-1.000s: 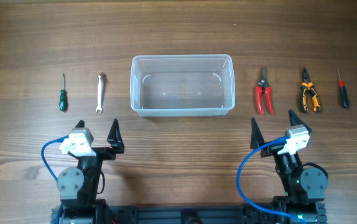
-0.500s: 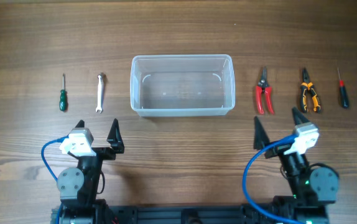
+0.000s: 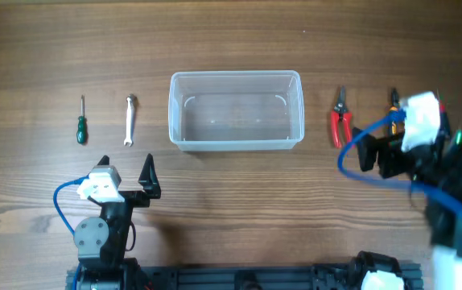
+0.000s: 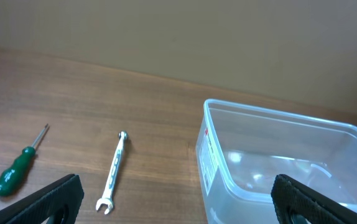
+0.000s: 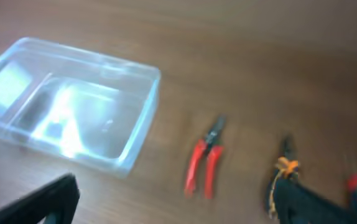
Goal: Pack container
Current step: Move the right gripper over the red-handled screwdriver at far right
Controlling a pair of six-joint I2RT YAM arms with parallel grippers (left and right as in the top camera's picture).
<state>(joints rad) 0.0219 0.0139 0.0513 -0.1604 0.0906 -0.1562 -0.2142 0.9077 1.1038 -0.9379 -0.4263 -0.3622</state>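
- Where the desk meets its near edge, the left hand (image 3: 126, 167) sits toward the near left corner, its two fingers spread wide with nothing between them.
- Toward the right edge, farther in, the right arm (image 3: 448, 185) shows only as a blur from above. The wrist view shows the right hand (image 5: 172, 199) with both fingers set wide apart and holding nothing.
- Beyond both hands, a row of things crosses the middle of the desk.
- Closest to the left edge lies a green-handled screwdriver (image 3: 80, 121), its tip toward the far edge. A small silver wrench (image 3: 130, 121) lies near it on the inner side.
- The container (image 3: 236, 76) stands upright and open-topped, midway between the left and right edges. Every tool lies outside it.
- Toward the right edge lie red-handled cutters (image 3: 341, 121), apart from the container. Next come orange-and-black pliers (image 5: 283, 171), partly covered by the arm from above. A red-handled screwdriver (image 5: 352, 183) lies nearest the right edge, blurred.
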